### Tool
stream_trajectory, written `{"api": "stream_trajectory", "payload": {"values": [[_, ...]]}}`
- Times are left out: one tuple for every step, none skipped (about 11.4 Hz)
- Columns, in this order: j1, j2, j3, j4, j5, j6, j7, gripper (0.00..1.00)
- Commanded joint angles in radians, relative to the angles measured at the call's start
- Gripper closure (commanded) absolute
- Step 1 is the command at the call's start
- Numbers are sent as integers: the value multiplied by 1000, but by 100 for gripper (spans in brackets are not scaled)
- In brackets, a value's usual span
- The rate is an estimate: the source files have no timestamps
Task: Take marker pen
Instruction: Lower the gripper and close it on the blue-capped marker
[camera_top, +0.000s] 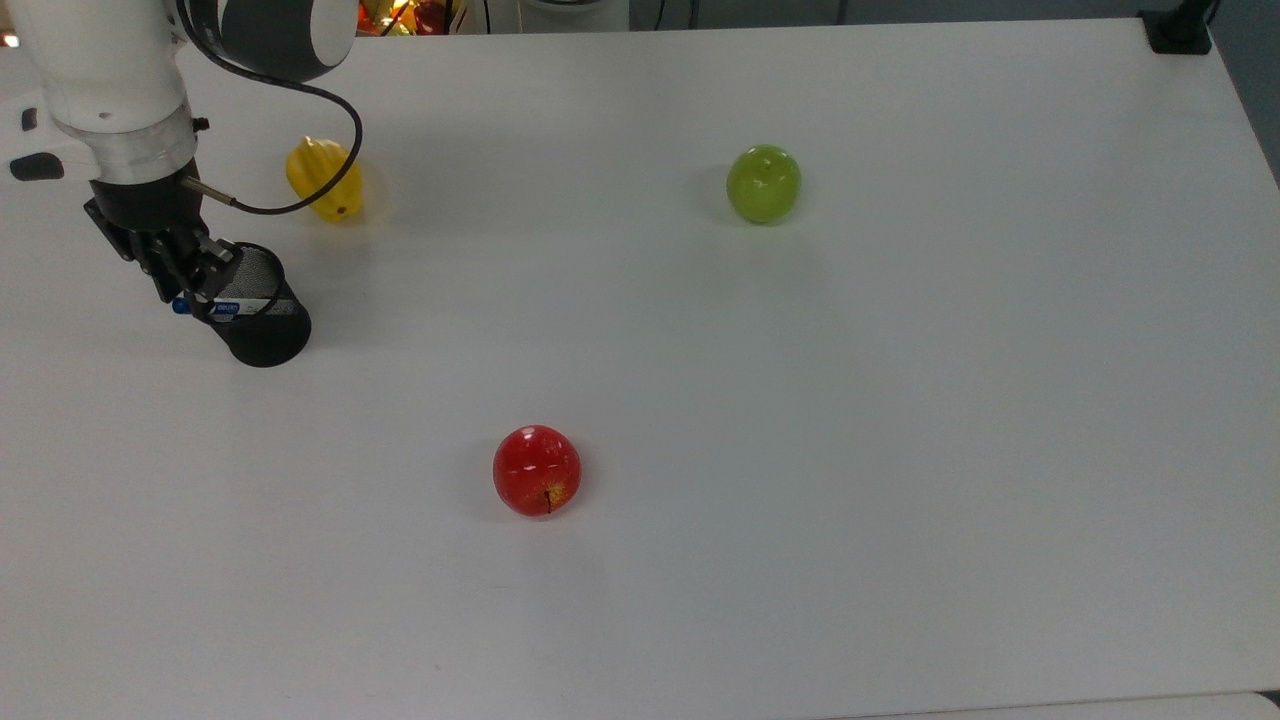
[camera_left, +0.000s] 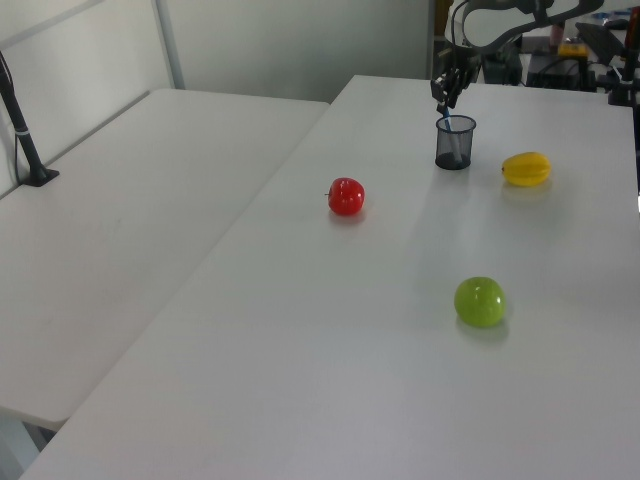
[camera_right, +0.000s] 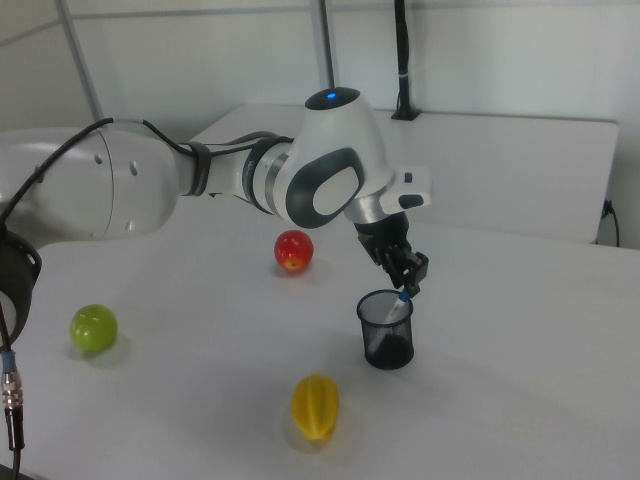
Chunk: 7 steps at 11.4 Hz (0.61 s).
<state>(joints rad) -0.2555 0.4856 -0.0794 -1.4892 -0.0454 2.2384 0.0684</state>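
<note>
1 marker pen (camera_top: 228, 307) in 1 mesh cup (camera_top: 262, 325), clamped by the pincer (camera_top: 196, 292)

On the white bench (camera_left: 330, 330) stand a red apple (camera_left: 346, 196), a green apple (camera_left: 480, 301), a yellow fruit (camera_left: 526, 168) and a black mesh cup (camera_left: 455, 142), the claw (camera_left: 446, 94) just above its rim.

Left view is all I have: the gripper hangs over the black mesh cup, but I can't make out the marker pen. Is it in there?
Observer: Yes. In the right view the white marker pen with a blue cap leans inside the black mesh cup, cap end up.
Operator: Where is the gripper relative to it?
Observer: In the top view the gripper sits right at the blue cap, which pokes past the cup's rim toward the top view's left.
</note>
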Motion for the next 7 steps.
{"api": "stream_trajectory", "payload": {"values": [[10, 7, -6, 10, -19, 23, 19, 87], [10, 7, -6, 10, -21, 23, 19, 88], [10, 7, -6, 10, -22, 23, 17, 89], [12, 7, -6, 10, -22, 23, 16, 91], [12, 7, -6, 10, -22, 23, 16, 94], [10, 4, -6, 10, -21, 23, 14, 95], [7, -1, -6, 10, -21, 21, 14, 95]]}}
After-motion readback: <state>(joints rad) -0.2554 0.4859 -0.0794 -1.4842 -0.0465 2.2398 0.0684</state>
